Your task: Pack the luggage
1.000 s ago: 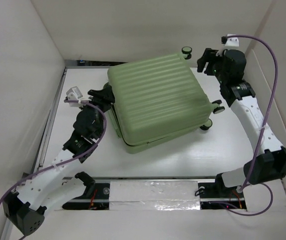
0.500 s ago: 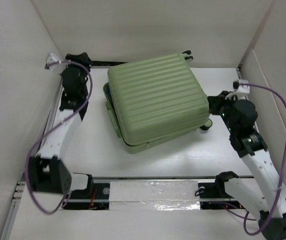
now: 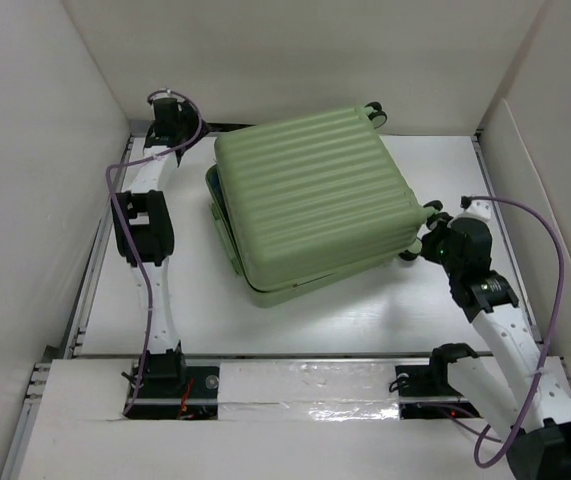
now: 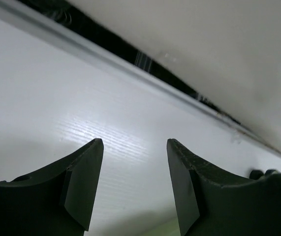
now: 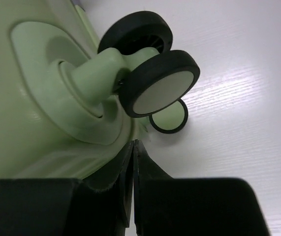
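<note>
The luggage point(image 3: 310, 200), a light green ribbed suitcase, lies flat on the white table with its lid down; the lower shell juts out a little at the left. My left gripper point(image 3: 168, 110) is at the back left corner of the table, away from the suitcase. In the left wrist view it point(image 4: 134, 147) stands open over bare table, with a green sliver at the bottom edge. My right gripper point(image 3: 428, 241) is at the suitcase's right side by the wheels. There its fingers point(image 5: 134, 144) are shut together with nothing between them, their tips against the shell point(image 5: 32, 98) just below a black-and-green wheel point(image 5: 157, 83).
White walls close in the table on the left, back and right. A black rail point(image 4: 130, 49) runs along the foot of the back wall. A second wheel point(image 5: 169, 117) sits just beyond my right fingertips. Another wheel point(image 3: 373, 110) sticks out at the suitcase's back corner.
My left arm has swung from the suitcase's left side to the back left corner. My right arm has come from the back right down to the right-side wheels, and its gripper has shut.
</note>
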